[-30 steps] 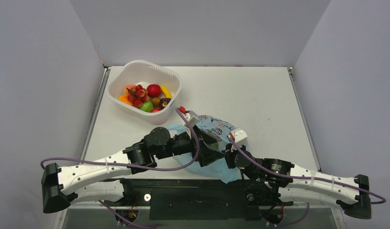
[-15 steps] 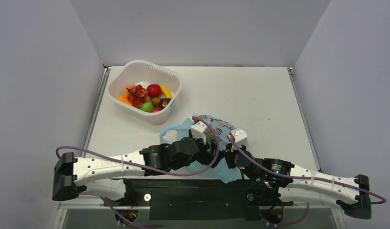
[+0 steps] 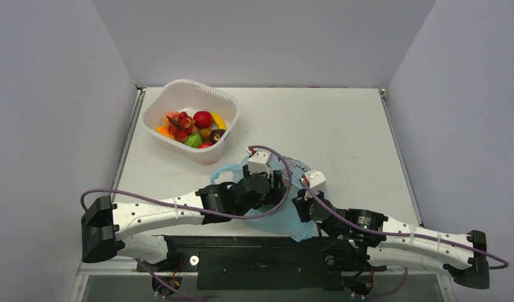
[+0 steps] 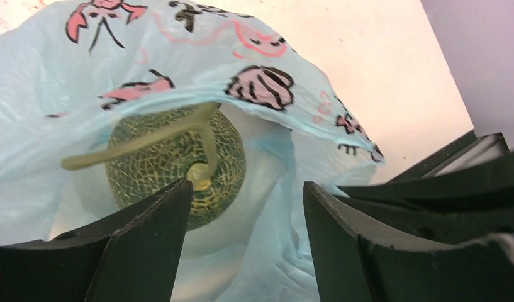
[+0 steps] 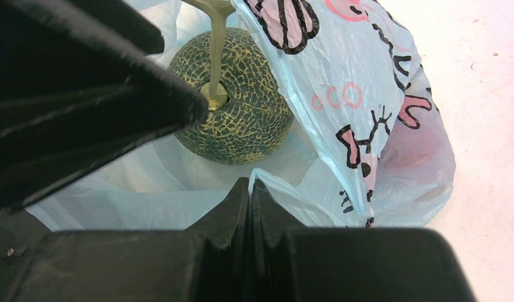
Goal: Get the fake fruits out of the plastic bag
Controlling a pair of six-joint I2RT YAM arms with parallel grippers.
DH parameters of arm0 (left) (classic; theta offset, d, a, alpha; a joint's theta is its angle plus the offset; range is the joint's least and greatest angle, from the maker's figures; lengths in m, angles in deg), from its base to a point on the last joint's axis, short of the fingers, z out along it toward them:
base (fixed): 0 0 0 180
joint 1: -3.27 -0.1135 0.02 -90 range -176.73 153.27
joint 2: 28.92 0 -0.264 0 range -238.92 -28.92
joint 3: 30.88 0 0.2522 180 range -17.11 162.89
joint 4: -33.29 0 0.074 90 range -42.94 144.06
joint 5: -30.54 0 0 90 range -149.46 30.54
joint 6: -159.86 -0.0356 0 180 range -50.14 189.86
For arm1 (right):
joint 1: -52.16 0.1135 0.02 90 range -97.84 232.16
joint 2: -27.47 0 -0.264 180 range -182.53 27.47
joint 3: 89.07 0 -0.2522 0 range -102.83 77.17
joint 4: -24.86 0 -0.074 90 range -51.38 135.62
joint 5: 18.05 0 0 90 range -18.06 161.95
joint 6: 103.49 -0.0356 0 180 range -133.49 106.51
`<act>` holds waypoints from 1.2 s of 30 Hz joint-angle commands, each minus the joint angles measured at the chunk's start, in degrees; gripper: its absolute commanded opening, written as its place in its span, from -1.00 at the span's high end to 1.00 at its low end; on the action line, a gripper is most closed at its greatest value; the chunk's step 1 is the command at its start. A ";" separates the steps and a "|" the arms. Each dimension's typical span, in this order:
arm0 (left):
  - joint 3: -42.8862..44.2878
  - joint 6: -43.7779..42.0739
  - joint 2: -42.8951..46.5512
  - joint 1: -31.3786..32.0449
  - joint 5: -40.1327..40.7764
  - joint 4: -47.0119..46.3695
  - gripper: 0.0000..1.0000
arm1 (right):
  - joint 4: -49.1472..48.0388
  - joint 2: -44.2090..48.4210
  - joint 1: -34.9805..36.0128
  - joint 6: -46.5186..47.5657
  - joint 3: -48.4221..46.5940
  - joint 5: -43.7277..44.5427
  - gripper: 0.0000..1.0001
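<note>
Green netted fruit (image 4: 155, 165) lying inside the plastic bag (image 4: 267, 88) on the worktop (image 3: 342, 126). Left pincer (image 4: 245, 189), jaws apart, at the bag's mouth facing the fruit; right pincer (image 5: 251, 185) pinched closed on the bag's rim.

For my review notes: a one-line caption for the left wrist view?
Open left gripper at the mouth of the light-blue cartoon-print plastic bag, netted green melon inside.

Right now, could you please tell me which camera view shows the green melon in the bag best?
The right wrist view: the melon sits uncovered in the open bag, netted rind and stem clear. The left wrist view shows it partly veiled by film; the top view does not show it.
</note>
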 commanded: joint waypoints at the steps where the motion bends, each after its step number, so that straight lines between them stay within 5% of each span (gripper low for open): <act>1: 2.29 -0.78 -0.84 -3.76 -2.45 -3.96 -0.23 | -1.45 0.20 0.53 -0.13 -0.14 1.37 1.00; 17: 3.10 -1.76 -8.73 -7.45 -9.24 -8.94 0.17 | -1.56 -0.16 0.54 -0.15 -0.29 1.25 1.00; 32: -6.64 -3.71 0.44 -8.06 -15.83 -10.94 0.96 | -1.26 2.25 0.56 -0.65 0.33 2.43 1.00; 36: -10.15 -1.70 3.24 -8.06 -15.24 -12.84 1.00 | -1.45 2.91 0.56 -0.93 0.60 3.33 1.00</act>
